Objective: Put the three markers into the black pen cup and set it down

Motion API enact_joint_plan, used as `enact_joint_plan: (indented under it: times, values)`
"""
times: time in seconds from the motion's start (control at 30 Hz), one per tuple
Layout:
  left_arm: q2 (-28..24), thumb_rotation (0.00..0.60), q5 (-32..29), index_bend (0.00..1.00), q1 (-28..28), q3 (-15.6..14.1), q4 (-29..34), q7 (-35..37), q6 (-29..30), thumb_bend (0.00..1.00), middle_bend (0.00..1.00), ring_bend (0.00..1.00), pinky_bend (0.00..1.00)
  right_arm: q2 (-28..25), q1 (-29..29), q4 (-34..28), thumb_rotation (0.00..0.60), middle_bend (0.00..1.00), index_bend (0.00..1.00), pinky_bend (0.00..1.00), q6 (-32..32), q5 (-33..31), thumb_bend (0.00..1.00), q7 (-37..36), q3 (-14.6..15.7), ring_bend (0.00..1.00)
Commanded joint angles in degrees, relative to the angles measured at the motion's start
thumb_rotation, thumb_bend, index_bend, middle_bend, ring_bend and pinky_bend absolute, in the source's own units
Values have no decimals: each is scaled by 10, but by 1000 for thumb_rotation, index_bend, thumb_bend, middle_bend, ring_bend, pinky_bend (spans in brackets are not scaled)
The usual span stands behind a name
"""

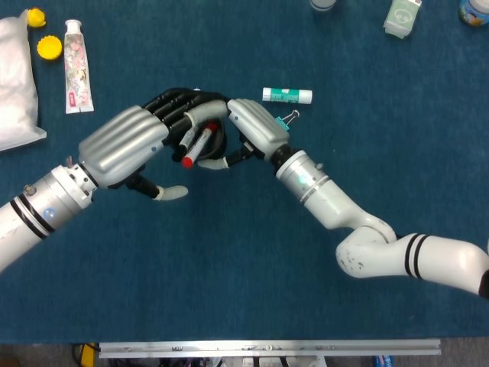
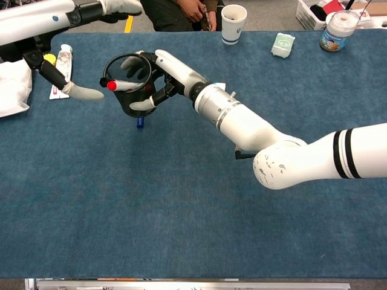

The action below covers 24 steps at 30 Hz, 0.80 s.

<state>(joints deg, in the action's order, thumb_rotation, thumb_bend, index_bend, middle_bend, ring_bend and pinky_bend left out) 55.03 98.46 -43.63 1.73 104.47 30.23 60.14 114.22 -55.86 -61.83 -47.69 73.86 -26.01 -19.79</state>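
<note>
While the right hand [image 2: 158, 81] grips the tilted black pen cup [image 2: 129, 90], the left hand [image 1: 126, 145] hovers released above it; a red-capped marker [image 2: 124, 85] sits inside, so setting down seems next.

Left hand [image 1: 130, 145] reaches in from left, fingers extended, thumb spread below. Right hand [image 1: 252, 126] curled around black pen cup [image 2: 130, 90], forearm angling near-right.

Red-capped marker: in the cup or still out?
In. Chest view shows the red-capped marker lying inside the rim of the black cup, which the right hand holds; the left hand hovers beside it.
</note>
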Motion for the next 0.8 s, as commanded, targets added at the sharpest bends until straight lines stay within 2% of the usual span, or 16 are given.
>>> enact_joint_plan:
  times: [0.03, 0.33, 0.67, 0.8]
  values:
    - [-2, 600, 0, 0, 2, 1, -2, 1, 5, 169, 0, 0, 42, -3, 2, -1, 600, 355, 388, 301, 0, -1, 163, -2, 0, 276]
    - [-2, 600, -17, 0, 26, 11, -22, -16, 45, 171, 0, 0, 42, -47, 25, -21, 600, 355, 388, 301, 0, -3, 162, -6, 7, 276]
    - [-11, 600, -41, 2, 51, 11, -65, -28, 58, 171, 0, 0, 42, -151, 77, -95, 600, 355, 389, 301, -20, -10, 163, -6, 12, 276]
    - [-6, 600, -42, 42, 55, 8, -94, -52, 53, 171, 0, 0, 42, -200, 102, -133, 600, 355, 389, 301, -30, -10, 162, -10, 17, 276]
